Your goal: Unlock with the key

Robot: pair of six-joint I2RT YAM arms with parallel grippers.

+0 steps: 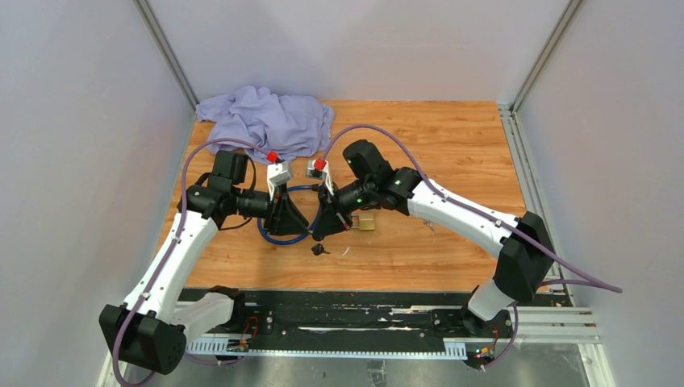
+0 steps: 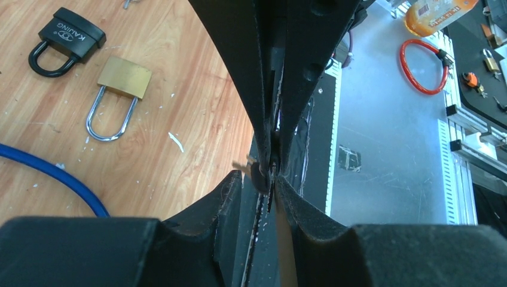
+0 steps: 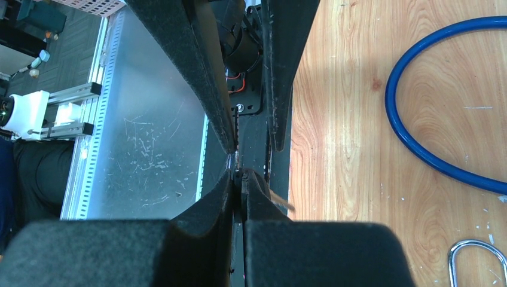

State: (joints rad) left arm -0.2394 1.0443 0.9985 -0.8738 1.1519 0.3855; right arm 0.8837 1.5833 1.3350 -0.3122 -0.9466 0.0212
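Note:
A key with a black head (image 2: 262, 177) and a brass blade hangs above the table between the two grippers. My right gripper (image 1: 317, 231) is shut on the key's head (image 3: 240, 179); its blade sticks out sideways. My left gripper (image 1: 302, 226) meets it tip to tip, with its fingers (image 2: 234, 190) open on either side of the key. A brass padlock (image 2: 124, 76) with a steel shackle lies on the wooden table, and shows in the top view (image 1: 364, 222). A black padlock (image 2: 67, 37) lies just beyond it.
A blue cable loop (image 1: 278, 238) lies under the grippers, also in the right wrist view (image 3: 406, 131). The small black object (image 1: 320, 249) by the gripper tips in the top view is the key. A purple cloth (image 1: 266, 121) is bunched at the back left. Metal rails (image 1: 323, 318) line the near edge.

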